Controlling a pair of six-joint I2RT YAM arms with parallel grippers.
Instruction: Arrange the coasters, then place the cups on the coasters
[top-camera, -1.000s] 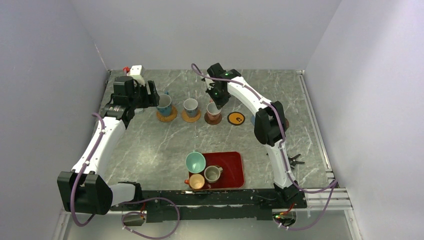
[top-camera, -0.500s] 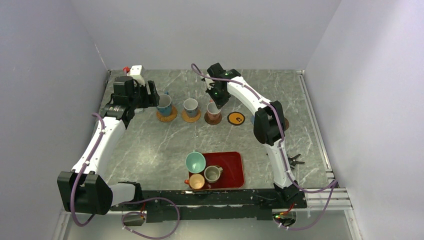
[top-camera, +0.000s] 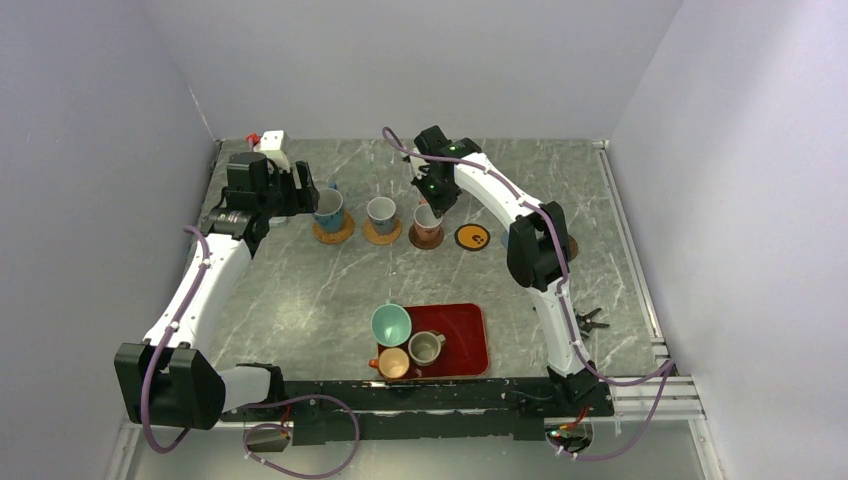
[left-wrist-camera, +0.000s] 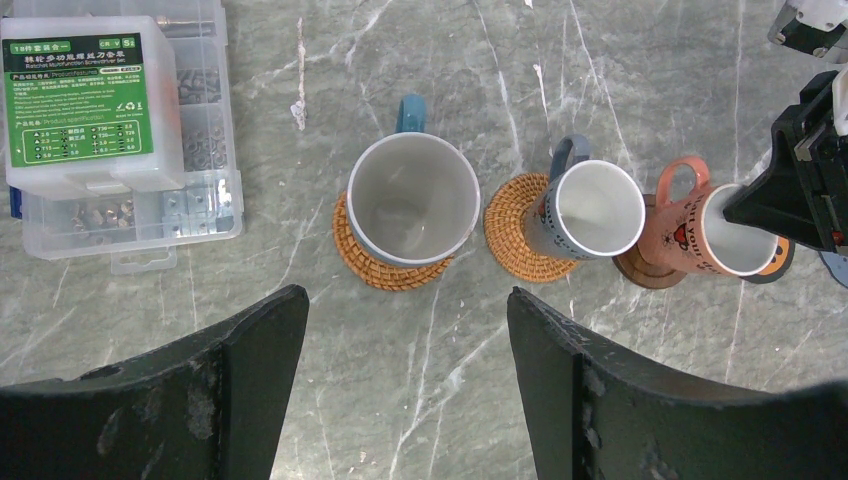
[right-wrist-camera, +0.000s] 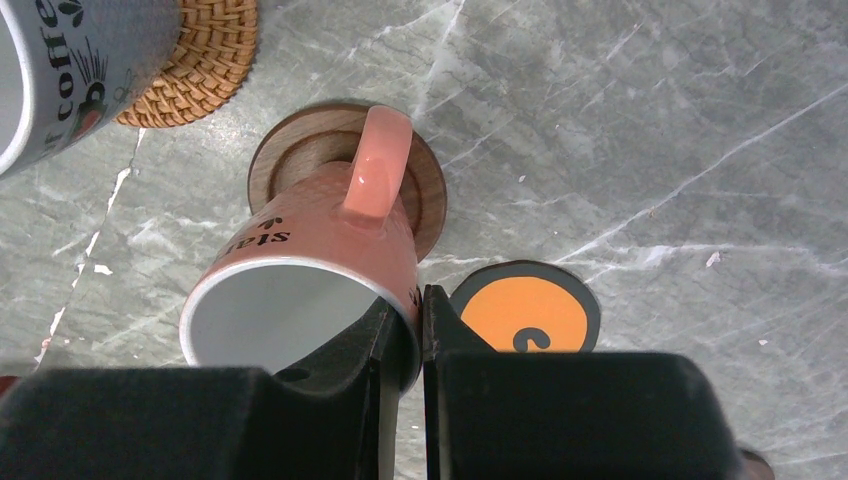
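Nothing had shifted over the last second: the right end effector (right-wrist-camera: 402, 320) stayed pinched on the rim of the salmon-pink ceramic mug (right-wrist-camera: 330, 240), seemingly seated on its round dark brown wooden coaster (right-wrist-camera: 432, 190) and awaiting release, while the left end effector (left-wrist-camera: 405, 340) hung wide and empty above the grey marbled tabletop (left-wrist-camera: 450, 60).

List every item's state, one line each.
Blue-handled mug: on leftmost woven coaster.
Grey-handled mug: on second woven coaster.
Pink mug: on brown coaster.
Black-orange coaster: bare.
Teal cup, orange cup, olive cup: on red tray.
Left gripper: open, empty.
Right gripper: shut on pink mug.
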